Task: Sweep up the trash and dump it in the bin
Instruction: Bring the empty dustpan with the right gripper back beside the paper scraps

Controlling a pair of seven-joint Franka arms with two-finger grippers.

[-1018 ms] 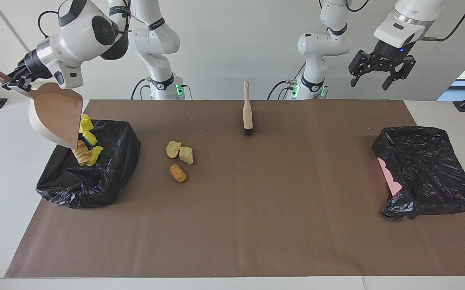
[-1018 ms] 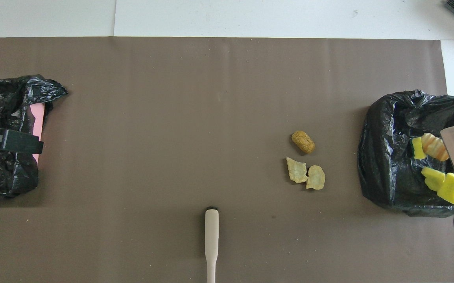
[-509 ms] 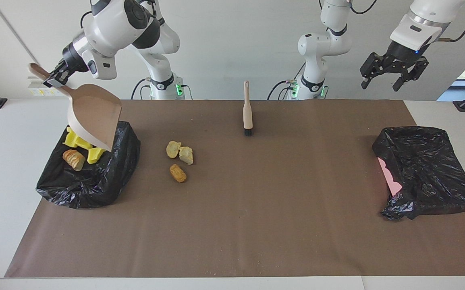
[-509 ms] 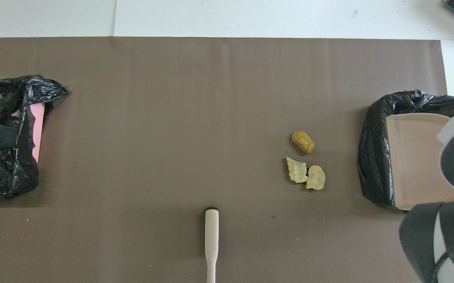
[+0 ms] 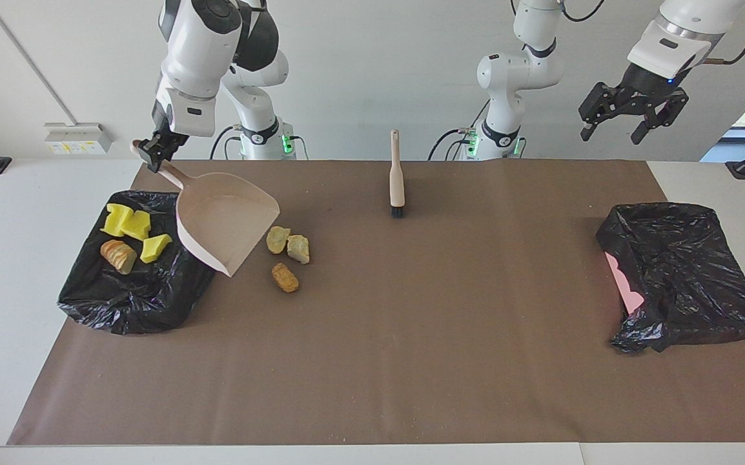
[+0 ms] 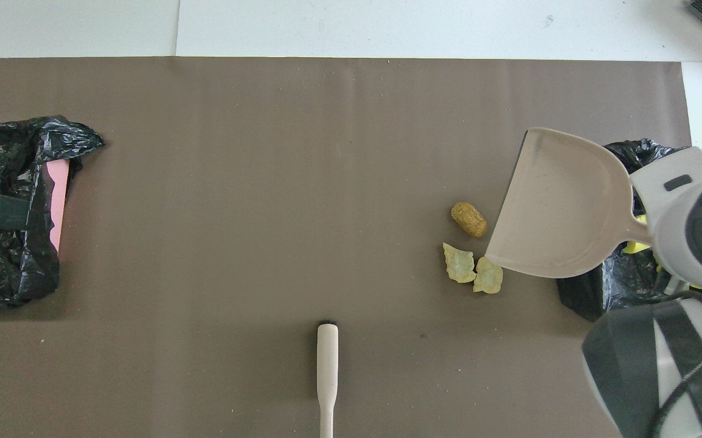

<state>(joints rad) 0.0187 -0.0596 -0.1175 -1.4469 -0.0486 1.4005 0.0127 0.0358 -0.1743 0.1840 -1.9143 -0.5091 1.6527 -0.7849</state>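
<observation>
My right gripper (image 5: 156, 147) is shut on the handle of the beige dustpan (image 5: 227, 219). It holds the pan empty and high over the mat, between the black-bag bin (image 5: 133, 303) and three tan trash chunks (image 5: 285, 277). The pan's lip is just beside the chunks in the overhead view (image 6: 468, 219), where the pan (image 6: 561, 207) partly covers the bin. Three yellow pieces (image 5: 121, 223) and one bread-like chunk (image 5: 117, 256) lie in that bin. My left gripper (image 5: 610, 137) waits open and empty, raised over the second bin (image 5: 682, 278).
A brush (image 5: 397, 174) with a pale handle lies on the brown mat (image 5: 411, 355) mid-table, near the robots; it also shows in the overhead view (image 6: 327, 365). The second black-bag bin (image 6: 4, 261) shows a pink rim (image 6: 58, 201). Fine crumbs speckle the mat.
The dustpan tipped four pieces into the bin, then my right arm swung it off the bin to beside the three chunks. My left gripper shifted slightly sideways.
</observation>
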